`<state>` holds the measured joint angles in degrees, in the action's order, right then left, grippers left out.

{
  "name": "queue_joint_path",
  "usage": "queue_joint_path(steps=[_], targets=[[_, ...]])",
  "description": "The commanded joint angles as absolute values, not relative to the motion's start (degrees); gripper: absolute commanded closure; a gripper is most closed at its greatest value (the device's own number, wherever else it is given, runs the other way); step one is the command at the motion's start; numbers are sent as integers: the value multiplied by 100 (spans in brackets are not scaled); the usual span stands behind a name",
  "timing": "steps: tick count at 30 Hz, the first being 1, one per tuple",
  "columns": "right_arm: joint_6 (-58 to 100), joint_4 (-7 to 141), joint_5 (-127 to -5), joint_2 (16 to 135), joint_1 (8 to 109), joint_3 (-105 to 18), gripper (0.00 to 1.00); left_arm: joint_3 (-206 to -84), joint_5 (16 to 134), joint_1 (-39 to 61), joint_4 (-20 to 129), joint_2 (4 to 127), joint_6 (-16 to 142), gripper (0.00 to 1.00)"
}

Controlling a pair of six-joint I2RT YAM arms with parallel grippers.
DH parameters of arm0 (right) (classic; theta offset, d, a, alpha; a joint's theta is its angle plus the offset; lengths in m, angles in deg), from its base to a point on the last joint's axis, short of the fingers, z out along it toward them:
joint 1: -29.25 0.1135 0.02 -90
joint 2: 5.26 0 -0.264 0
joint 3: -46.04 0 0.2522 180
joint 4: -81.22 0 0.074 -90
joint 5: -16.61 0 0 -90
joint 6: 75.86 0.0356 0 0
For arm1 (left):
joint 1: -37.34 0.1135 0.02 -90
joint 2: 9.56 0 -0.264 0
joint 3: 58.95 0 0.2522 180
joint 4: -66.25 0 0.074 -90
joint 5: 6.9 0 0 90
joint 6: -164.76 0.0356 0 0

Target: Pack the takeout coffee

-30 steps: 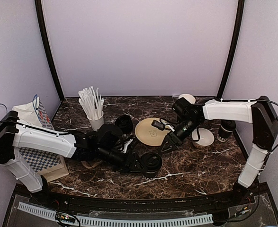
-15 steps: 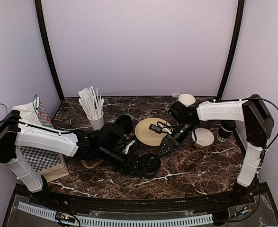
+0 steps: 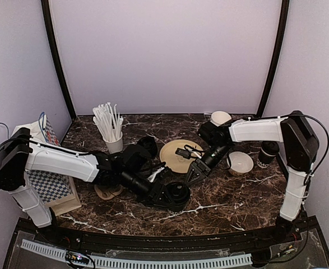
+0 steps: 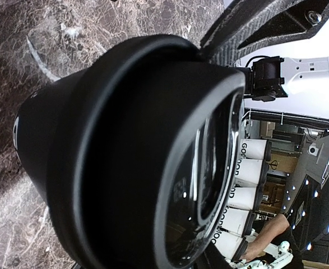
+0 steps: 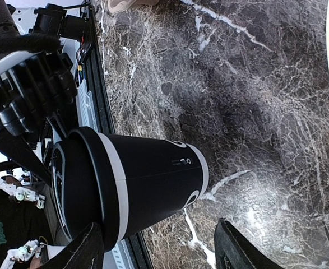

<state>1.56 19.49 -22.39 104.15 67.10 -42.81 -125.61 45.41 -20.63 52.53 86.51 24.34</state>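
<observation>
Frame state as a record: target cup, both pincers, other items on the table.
target: black paper cup with a black lid, upright, front centre of the dark marble table
left pincer: at the cup; grip not confirmable
right pincer: open, empty, pointing at the cup, short of it
other: white cup of straws; small white bowl; second black cup at the right edge

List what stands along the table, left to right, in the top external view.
checkered bag → cup of straws → lidded black cup → white cup → white bowl → black cup at the right edge
</observation>
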Motion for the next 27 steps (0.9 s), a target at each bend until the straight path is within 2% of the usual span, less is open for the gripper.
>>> queue_joint_path(steps=[1, 7, 12, 21, 27], targets=[[275, 2142, -3572, 10702, 6925, -4014, 33, -12244, 6191, -2011, 3608, 9561, 2790, 67], [-84, 1801, -2957, 10186, 6821, -4371, 33, -12897, 6656, -2133, 3161, 9070, 3159, 61], [-409, 1389, -2451, 9749, 6751, -4703, 28, -13375, 6590, -2191, 3111, 8470, 3415, 54], [-642, 1181, -2718, 9256, 6651, -4795, 20, -14262, 6415, -2198, 2098, 8198, 4025, 46], [-1425, 1186, -3457, 8701, 6664, -4964, 15, -15019, 6918, -2186, 1315, 8085, 4813, 44]])
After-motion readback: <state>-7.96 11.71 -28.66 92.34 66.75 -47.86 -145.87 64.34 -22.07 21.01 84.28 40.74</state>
